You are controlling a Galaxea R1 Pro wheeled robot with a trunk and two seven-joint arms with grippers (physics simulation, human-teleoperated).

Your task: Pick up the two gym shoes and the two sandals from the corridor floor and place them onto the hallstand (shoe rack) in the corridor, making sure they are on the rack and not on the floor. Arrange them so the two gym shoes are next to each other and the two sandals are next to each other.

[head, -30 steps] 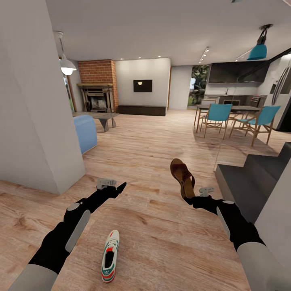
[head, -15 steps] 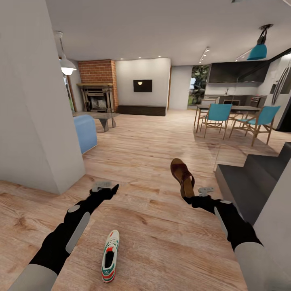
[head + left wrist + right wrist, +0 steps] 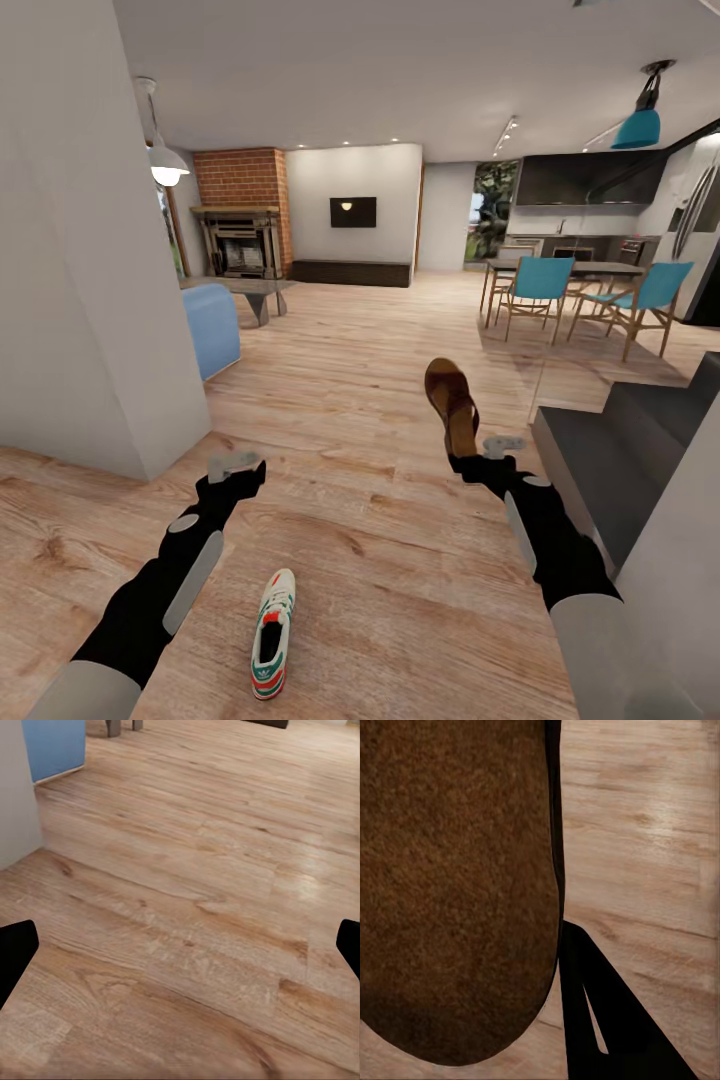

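Sandal [image 3: 451, 405] in our right gripper [image 3: 468, 462] had risen since a second before, held clear of the corridor floor [image 3: 400, 560] with its toe pointing up; in the right wrist view its tan footbed [image 3: 454, 885] pressed against one dark finger, so we judged the gripper clamped on it. Our left arm had drawn back, its gripper [image 3: 232, 470] spread apart and empty. One gym shoe [image 3: 271, 632] lay on the floor between our arms, so carrying to the rack remained ahead.

Black forearms [image 3: 165, 590] with grey panels, grey sleeves.
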